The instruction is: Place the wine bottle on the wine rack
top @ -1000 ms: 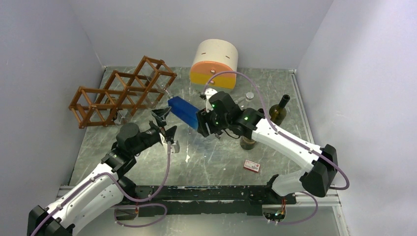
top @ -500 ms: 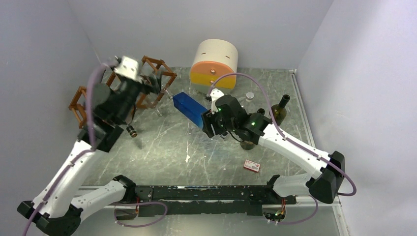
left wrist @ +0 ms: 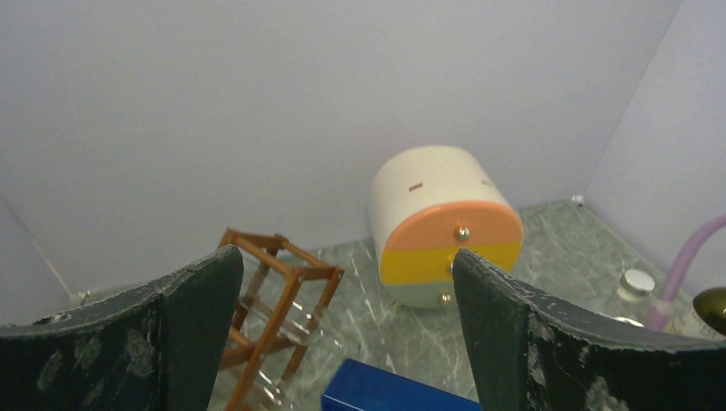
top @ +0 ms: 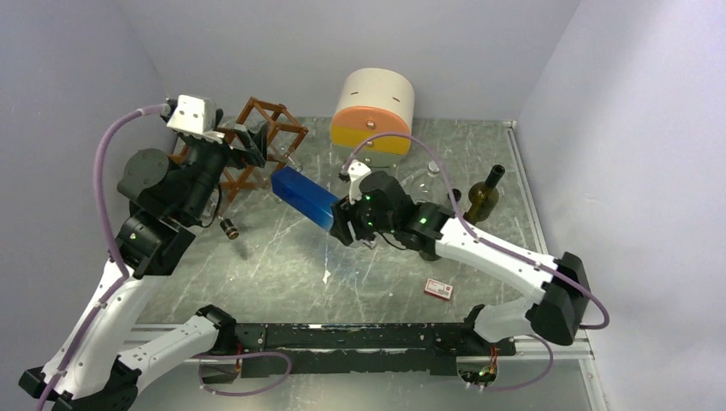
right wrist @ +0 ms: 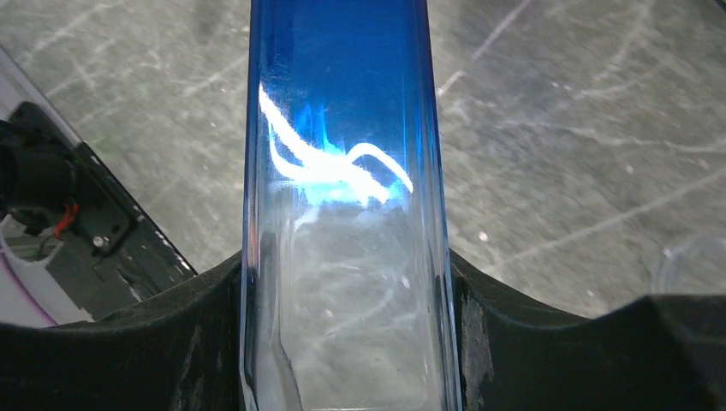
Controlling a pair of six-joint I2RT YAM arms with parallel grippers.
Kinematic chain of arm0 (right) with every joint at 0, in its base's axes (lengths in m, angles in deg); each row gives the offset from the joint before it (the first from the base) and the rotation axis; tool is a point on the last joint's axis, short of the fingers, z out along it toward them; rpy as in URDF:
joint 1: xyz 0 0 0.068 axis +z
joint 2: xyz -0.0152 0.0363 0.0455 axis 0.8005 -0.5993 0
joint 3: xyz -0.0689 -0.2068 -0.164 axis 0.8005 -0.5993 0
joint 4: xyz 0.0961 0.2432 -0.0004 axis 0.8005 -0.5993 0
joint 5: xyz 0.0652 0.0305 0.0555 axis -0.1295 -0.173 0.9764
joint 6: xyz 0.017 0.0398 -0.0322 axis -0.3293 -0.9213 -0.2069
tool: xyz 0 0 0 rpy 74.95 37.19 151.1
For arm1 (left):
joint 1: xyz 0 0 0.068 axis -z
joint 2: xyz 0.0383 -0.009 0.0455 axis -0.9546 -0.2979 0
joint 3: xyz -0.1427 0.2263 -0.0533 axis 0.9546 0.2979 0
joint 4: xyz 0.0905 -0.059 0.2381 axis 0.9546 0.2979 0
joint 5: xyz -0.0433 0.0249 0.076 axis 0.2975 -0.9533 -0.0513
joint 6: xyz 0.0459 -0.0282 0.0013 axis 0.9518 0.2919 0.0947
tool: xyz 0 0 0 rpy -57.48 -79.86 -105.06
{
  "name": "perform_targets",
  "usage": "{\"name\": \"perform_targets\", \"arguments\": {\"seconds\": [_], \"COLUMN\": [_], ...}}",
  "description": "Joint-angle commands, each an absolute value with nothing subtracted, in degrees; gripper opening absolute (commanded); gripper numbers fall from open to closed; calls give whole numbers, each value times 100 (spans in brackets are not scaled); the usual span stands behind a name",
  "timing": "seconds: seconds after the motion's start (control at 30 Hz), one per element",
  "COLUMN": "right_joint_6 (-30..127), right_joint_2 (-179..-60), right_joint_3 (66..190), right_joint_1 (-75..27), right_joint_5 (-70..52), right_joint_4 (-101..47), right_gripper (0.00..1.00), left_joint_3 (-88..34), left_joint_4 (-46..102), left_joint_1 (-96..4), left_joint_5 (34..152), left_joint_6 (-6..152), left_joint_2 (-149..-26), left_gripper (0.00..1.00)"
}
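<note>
Bottle [top: 301, 195]: blue glass with flat sides, carried above the middle of the table [top: 377, 274], lying nearly level, its free end pointed to 10 o'clock.
Rack [top: 278, 128]: set at 11 o'clock on the table and partly hidden by the left arm. The bottle's free end is near it but apart, and no cell is entered yet.
Right claw [top: 341, 224]: closed partway on the bottle, a pad pressed to each flat side at the paler end. Whether that end is the neck or the base cannot be told.
Left claw [top: 250, 144]: spread wide with nothing held, raised over the rack.
Weight: judged fairly heavy, as glass is. Whether it is filled cannot be told.
Stiffness: rigid, so no give under the pads is expected.
Surface: glossy and judged slick. With most of the length overhanging, droop or sliding in the pads is a risk.
Fragility: breakable, so a knock on the sticks or a drop is to be avoided.
Hold: the flat sides are judged the best place. The end grip leaves the length free to be slid into a cell.
Rack's handling: thin sticks, judged light and easily pushed along the table.
</note>
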State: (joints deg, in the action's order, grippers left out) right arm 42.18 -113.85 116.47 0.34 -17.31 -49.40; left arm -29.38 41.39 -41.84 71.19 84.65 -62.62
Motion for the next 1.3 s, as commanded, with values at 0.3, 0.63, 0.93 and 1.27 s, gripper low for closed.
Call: {"name": "perform_targets", "arguments": {"seconds": [0.3, 0.63, 0.93, 1.27], "right_joint_6": [3609, 3441, 3441, 3498], "right_joint_2": [-12489, -13094, -13520, -13990], "right_joint_3": [12246, 12574, 12926, 13353], "right_joint_1": [587, 681, 718, 743], "right_joint_5": [-2008, -2009, -1951, -2027], "right_joint_4": [-2277, -1722, -1557, -1478], "right_gripper": [0, 0, 0, 0], "left_joint_3": [-1455, -964, -754, -534], "left_joint_4": [3221, 2804, 2578, 2331], "left_joint_1": [-4212, -4219, -4220, -4218], "left_joint_5": [6397, 6147, 5982, 5616], "left_joint_6": [8230, 8435, 8617, 8817], "left_joint_2": [-5778, -5686, -5628, -5582], "left_gripper": [96, 96, 96, 96]}}
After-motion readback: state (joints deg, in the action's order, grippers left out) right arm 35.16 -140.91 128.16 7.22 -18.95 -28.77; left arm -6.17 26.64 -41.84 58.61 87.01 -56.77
